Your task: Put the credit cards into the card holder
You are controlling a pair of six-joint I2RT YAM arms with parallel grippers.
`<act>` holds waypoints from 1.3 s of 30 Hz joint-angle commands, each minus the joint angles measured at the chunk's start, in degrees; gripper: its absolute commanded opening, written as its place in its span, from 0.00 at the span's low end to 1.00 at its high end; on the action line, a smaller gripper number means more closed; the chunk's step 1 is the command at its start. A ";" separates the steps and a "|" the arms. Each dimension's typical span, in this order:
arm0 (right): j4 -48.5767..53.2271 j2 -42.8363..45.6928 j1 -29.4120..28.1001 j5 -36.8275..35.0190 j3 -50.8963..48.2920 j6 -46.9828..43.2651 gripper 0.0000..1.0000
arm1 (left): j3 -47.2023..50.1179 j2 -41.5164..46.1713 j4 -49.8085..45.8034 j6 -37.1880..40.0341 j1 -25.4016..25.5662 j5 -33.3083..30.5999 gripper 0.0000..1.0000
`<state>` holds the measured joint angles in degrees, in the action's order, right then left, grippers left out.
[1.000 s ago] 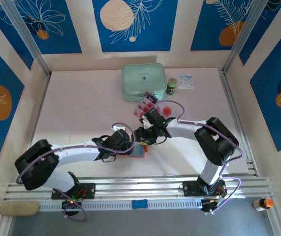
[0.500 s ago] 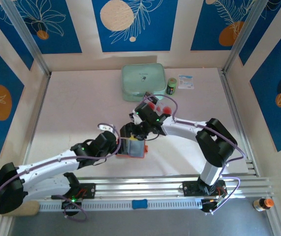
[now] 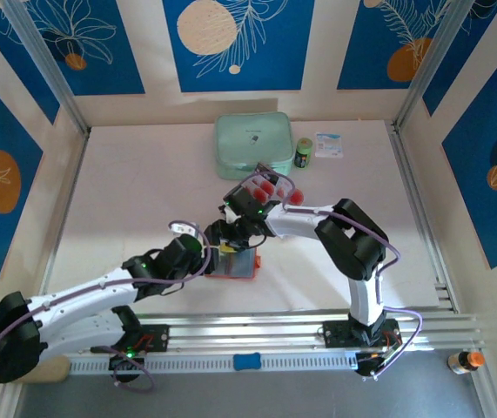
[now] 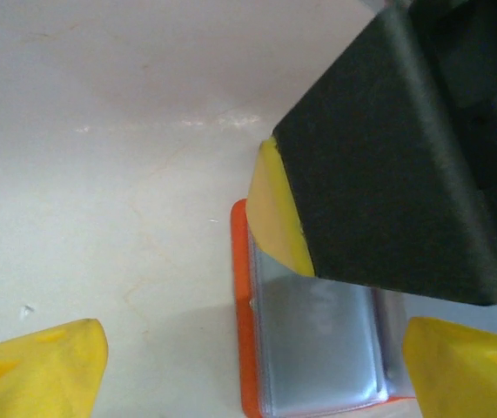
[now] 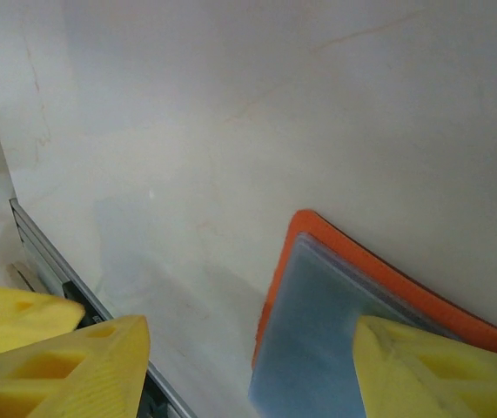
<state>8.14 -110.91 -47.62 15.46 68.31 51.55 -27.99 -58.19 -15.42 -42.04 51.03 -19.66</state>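
Observation:
The orange-red card holder (image 3: 241, 268) lies open near the table's front edge, its clear sleeves (image 4: 318, 340) facing up. My left gripper (image 3: 206, 250) hovers just left of it, open, with the holder's left edge between its yellow fingertips (image 4: 43, 366). My right gripper (image 3: 231, 237) reaches down over the holder's far side, open too; one of its fingers (image 5: 439, 370) sits over the sleeves (image 5: 318, 340). In the left wrist view the right gripper's black body (image 4: 405, 165) covers the holder's far part. The credit cards (image 3: 270, 185), with red circles, lie behind the right wrist.
A mint-green case (image 3: 252, 145) stands at the back, with a small green bottle (image 3: 303, 153) and a white packet (image 3: 328, 144) to its right. The aluminium rail (image 3: 257, 326) runs along the front edge, close to the holder. An orange bottle (image 3: 466, 360) sits off the table at the front right.
The left arm rose and its gripper drew back to the holder's left side. The right gripper swung left over the holder. Both grippers opened wider.

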 commanded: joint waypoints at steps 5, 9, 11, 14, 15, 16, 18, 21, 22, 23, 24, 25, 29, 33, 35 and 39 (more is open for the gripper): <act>0.82 1.29 0.01 0.80 1.36 0.74 0.63 | -0.17 -6.93 4.33 2.21 -1.19 1.74 0.88; 1.12 3.56 0.59 0.30 0.36 0.36 0.63 | -1.34 -11.50 5.71 2.99 -1.30 1.70 0.88; 1.72 5.75 1.02 -1.00 -0.94 0.05 0.63 | -1.67 -13.25 6.01 3.10 -1.37 1.47 0.88; 3.82 9.83 1.62 -3.73 -3.31 -1.17 0.63 | -1.50 -14.42 6.43 2.68 -1.37 1.42 0.88; 5.70 11.52 1.74 -5.46 -4.32 -1.91 0.63 | -1.33 -14.45 6.53 2.42 -1.34 1.47 0.88; 7.13 12.54 1.83 -6.72 -4.93 -2.42 0.63 | -1.21 -14.34 6.63 2.25 -1.32 1.40 0.88; 11.55 15.08 1.83 -10.50 -6.51 -4.01 0.63 | -1.02 -14.06 6.56 1.91 -1.34 1.20 0.88; 18.35 17.61 1.42 -17.13 -8.28 -6.45 0.63 | -1.09 -13.67 6.36 1.66 -1.37 0.95 0.88; 20.30 18.00 1.18 -19.04 -8.65 -7.13 0.63 | -1.19 -13.64 6.20 1.62 -1.32 1.00 0.88; 22.11 18.35 0.97 -20.86 -9.03 -7.78 0.63 | -1.34 -13.56 6.02 1.61 -1.37 0.85 0.88; 23.66 18.43 0.71 -22.38 -9.37 -8.32 0.63 | -1.45 -13.59 5.88 1.60 -1.36 0.84 0.88; 24.62 18.37 0.45 -23.37 -9.57 -8.71 0.63 | -1.53 -13.63 5.69 1.60 -1.37 0.77 0.88; 26.64 17.39 -0.97 -25.85 -10.24 -9.63 0.63 | -1.76 -13.49 5.08 1.36 -1.30 0.68 0.88; 25.90 15.93 -1.60 -26.45 -11.28 -9.72 0.55 | -1.96 -13.29 4.69 1.18 -1.32 0.69 0.88; 25.48 15.34 -1.60 -26.94 -11.86 -9.71 0.49 | -2.20 -13.33 4.49 1.35 -1.36 0.69 0.88; 25.25 14.10 -1.38 -27.57 -12.57 -9.87 0.27 | -2.77 -13.71 4.18 1.74 -1.37 0.68 0.88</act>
<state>32.25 -95.77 -48.80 -10.57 56.80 42.24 -29.02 -72.18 -9.76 -40.18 49.98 -18.50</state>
